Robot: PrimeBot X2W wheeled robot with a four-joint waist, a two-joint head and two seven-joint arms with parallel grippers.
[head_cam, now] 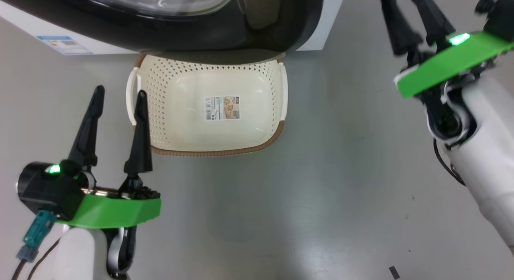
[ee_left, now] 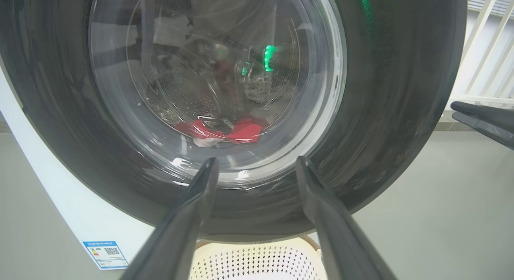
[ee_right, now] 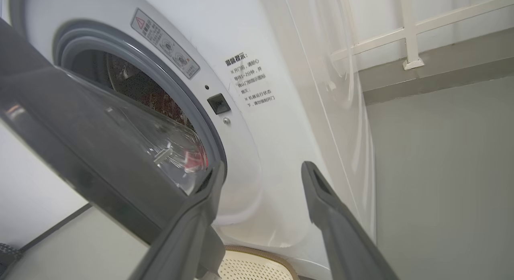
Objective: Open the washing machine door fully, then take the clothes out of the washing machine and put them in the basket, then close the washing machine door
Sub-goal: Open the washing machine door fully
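We see the white washing machine (ee_right: 261,39) with its door (ee_left: 401,111) swung partway out. The door has a glossy black rim around a bulging clear window, and it overhangs the far end of the cream perforated basket (head_cam: 180,87) on the floor (head_cam: 341,171). Red and white clothes (ee_left: 245,131) lie low in the drum (ee_left: 184,99), behind the glass. Our left tool (head_cam: 120,91) and right tool (ee_right: 263,167) both stand spread, gripping nothing.

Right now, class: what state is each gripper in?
Left gripper: open, fingers apart, holding nothing.
Right gripper: open, fingers apart, holding nothing.
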